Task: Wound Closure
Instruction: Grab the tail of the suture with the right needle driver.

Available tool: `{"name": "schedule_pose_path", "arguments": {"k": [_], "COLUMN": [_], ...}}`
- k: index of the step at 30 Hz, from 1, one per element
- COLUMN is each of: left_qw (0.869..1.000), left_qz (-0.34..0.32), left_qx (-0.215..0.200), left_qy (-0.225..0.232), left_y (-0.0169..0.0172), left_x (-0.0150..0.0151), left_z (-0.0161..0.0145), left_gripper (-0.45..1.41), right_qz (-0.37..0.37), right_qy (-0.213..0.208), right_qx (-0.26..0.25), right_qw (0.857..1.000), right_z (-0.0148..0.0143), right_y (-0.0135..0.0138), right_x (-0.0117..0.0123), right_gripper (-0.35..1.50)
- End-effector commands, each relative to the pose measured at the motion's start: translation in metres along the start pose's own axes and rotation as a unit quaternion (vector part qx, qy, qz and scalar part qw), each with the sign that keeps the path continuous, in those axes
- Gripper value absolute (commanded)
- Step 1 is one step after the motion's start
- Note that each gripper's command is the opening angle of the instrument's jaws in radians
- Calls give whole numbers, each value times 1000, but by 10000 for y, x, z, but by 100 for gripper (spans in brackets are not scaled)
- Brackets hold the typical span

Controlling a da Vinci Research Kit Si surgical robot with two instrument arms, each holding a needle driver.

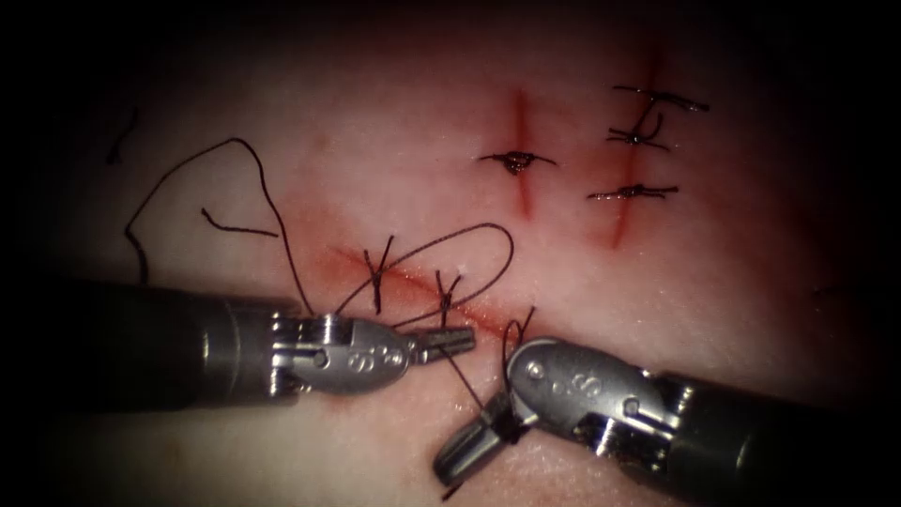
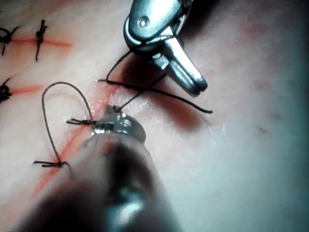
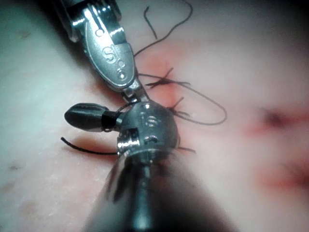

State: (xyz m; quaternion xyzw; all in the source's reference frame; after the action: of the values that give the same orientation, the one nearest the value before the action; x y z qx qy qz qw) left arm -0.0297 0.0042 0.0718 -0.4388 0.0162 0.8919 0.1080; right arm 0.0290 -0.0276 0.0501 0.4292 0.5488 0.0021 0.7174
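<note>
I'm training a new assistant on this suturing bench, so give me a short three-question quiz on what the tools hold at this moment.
1. True or false: the right tool has its jaws shut on the thread.
2. How many stitches cross the cut nearest the tools? A) none B) two C) five
3. Fill in: the left tool grips the thread right beside a ____ on the tissue.

Key: 1. False; the thread is wound around the jaws, and its loose end lies free beneath them. 2. B. 3. stitch.
</note>
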Motion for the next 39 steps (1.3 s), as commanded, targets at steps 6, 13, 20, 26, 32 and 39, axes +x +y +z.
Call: {"name": "schedule_pose_path", "arguments": {"k": [6, 13, 20, 26, 32, 39], "left_qw": [1000, 1000, 1000, 1000, 1000, 1000], "left_qz": [-1, -5, -6, -9, -7, -5], "left_qx": [-2, -3, -6, -5, -7, -2], "left_qy": [0, 2, 1, 2, 2, -4], "left_y": [4, 7, 11, 17, 24, 46], "left_x": [-1, -3, -6, -8, -4, -6], "left_z": [6, 1, -2, -4, -16, -39], "left_gripper": [-45, -45, -45, -45, -45, -45], "right_qz": [-46, -78, -110, -115, -99, -53], "right_qy": [-92, -133, -183, -215, -218, -110], "right_qx": [19, 4, -14, -11, -1, -6], "right_qw": [995, 988, 977, 970, 971, 993], "right_z": [35, 46, 42, 39, 33, -12], "right_y": [2, 5, 10, 11, 12, 20], "right_x": [-10, -24, -29, -30, -24, -7], "right_gripper": [63, 79, 69, -35, -35, -35]}}
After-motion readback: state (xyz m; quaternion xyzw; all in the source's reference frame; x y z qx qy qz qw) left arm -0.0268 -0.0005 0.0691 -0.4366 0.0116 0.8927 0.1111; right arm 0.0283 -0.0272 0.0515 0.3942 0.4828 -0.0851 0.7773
